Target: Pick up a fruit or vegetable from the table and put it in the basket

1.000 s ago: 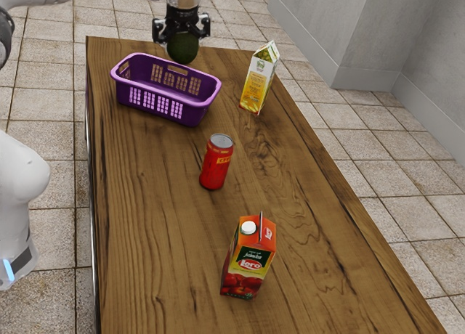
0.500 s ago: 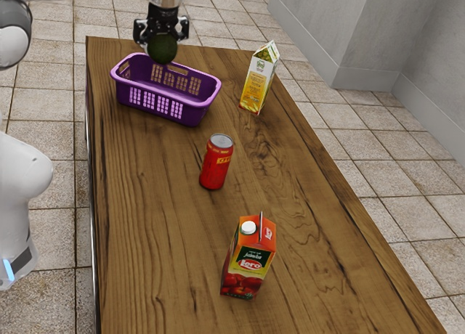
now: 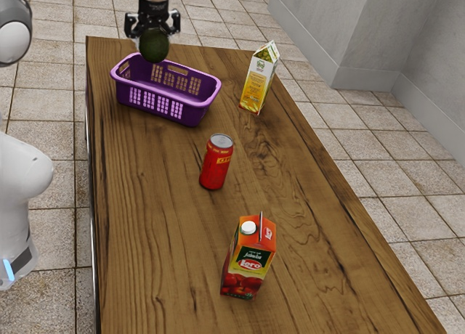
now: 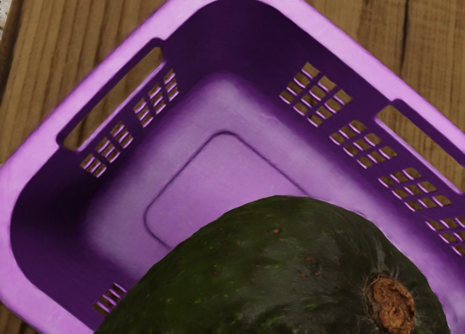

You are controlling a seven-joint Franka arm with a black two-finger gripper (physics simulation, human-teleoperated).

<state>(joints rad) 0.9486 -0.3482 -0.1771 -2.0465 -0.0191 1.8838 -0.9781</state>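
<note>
Pincer [image 3: 153,38] with avocado [image 3: 154,48] in grip, above rim and open hollow of basket [image 3: 194,114]

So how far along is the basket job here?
The pick looks done: the avocado is off the table, held in the gripper. In hand is the carry, with the wrist view showing the avocado over the purple basket. Left to do: lower it inside and let go.
</note>
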